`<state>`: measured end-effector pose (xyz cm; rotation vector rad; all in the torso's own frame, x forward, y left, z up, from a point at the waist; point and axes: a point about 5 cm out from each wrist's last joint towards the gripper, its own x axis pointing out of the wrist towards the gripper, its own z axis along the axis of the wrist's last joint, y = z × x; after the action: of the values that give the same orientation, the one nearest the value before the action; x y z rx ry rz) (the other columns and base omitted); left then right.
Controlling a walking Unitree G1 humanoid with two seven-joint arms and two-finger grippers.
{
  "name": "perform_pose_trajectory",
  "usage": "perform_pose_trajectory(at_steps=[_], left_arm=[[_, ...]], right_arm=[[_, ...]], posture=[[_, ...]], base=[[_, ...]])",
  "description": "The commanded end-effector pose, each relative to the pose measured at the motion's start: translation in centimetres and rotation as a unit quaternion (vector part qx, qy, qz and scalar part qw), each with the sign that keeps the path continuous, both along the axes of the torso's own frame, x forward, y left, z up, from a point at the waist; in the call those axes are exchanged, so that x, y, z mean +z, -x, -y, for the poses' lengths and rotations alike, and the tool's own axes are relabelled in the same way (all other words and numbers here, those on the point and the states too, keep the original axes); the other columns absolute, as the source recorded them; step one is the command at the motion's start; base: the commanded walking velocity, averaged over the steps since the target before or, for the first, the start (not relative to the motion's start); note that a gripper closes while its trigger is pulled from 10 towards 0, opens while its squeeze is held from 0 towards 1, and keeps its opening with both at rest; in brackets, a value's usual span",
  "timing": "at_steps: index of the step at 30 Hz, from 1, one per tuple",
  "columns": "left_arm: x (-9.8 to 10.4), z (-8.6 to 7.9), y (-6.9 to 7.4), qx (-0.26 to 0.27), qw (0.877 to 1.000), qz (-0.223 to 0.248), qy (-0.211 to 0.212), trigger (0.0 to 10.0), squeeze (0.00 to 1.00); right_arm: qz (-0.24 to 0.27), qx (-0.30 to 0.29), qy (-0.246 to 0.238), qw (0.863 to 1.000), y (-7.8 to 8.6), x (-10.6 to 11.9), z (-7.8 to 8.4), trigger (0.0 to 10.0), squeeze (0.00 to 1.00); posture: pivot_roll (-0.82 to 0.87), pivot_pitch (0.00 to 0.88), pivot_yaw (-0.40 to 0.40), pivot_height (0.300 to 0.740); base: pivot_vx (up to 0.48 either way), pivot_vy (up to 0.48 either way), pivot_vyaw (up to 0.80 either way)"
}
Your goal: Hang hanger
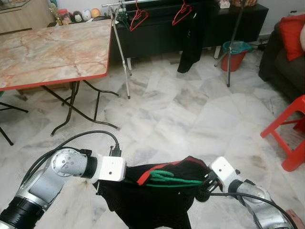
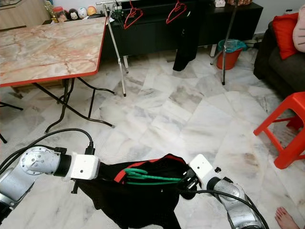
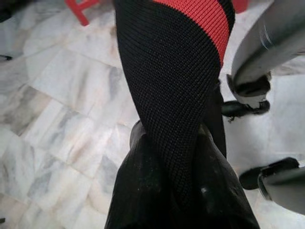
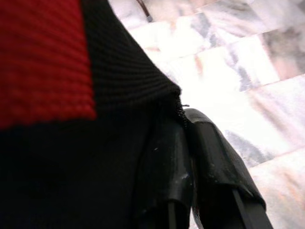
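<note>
A black garment [image 1: 147,200] with red trim hangs low between my two arms, with a green hanger [image 1: 171,180] lying in its neck opening. At the garment's left end, my left gripper [image 1: 127,177] is shut on the cloth; the left wrist view shows black fabric pinched between the fingers, with a red band beyond them. My right gripper [image 1: 206,184] is shut on the garment's right end, its fingers [image 4: 209,162] closed on the black edge. The clothes rail [image 1: 143,4] stands far ahead, carrying two red hangers [image 1: 138,19] and a hanging black garment [image 1: 190,43].
A marble-topped folding table [image 1: 47,47] stands ahead on the left. A red plastic stool [image 1: 290,133] and a dark sofa [image 1: 286,57] are on the right, with a red bucket [image 1: 233,55] and a stand pole [image 1: 231,47] near the rail. A person's foot [image 2: 286,217] is at my right.
</note>
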<state>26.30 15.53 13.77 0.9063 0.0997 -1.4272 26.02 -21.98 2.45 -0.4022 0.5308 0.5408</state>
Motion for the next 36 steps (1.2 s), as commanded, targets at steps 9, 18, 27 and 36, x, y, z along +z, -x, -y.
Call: perform_pose_trajectory(at_steps=[9, 18, 27, 36], left_arm=[[1.4, -2.9, -2.6, 0.060, 0.993, 0.084, -0.055, 10.0, 0.00], [1.4, -5.2, -2.0, 0.036, 0.995, 0.063, -0.070, 10.0, 0.00], [3.2, -5.7, -2.2, -0.001, 0.999, 0.050, -0.017, 10.0, 0.00], [2.9, -3.8, -0.5, -0.103, 0.993, 0.023, -0.050, 10.0, 0.00]], right_arm=[[-0.047, -0.019, 0.004, 0.999, 1.2, -1.3, 0.9, 0.0, 0.00], [-0.046, -0.018, 0.008, 0.999, 1.1, -1.0, 1.4, 0.0, 0.00], [-0.054, -0.015, 0.012, 0.998, 1.4, -1.2, 1.6, 0.0, 0.00], [-0.063, -0.020, 0.009, 0.998, 1.6, -1.6, 2.0, 0.0, 0.00]], posture=[[-0.17, 0.062, 0.058, 0.740], [-0.16, 0.064, 0.053, 0.740], [-0.16, 0.065, 0.048, 0.740], [-0.16, 0.067, 0.041, 0.740]], base=[[0.000, 0.000, 0.00], [0.000, 0.000, 0.00], [0.000, 0.000, 0.00], [0.000, 0.000, 0.00]])
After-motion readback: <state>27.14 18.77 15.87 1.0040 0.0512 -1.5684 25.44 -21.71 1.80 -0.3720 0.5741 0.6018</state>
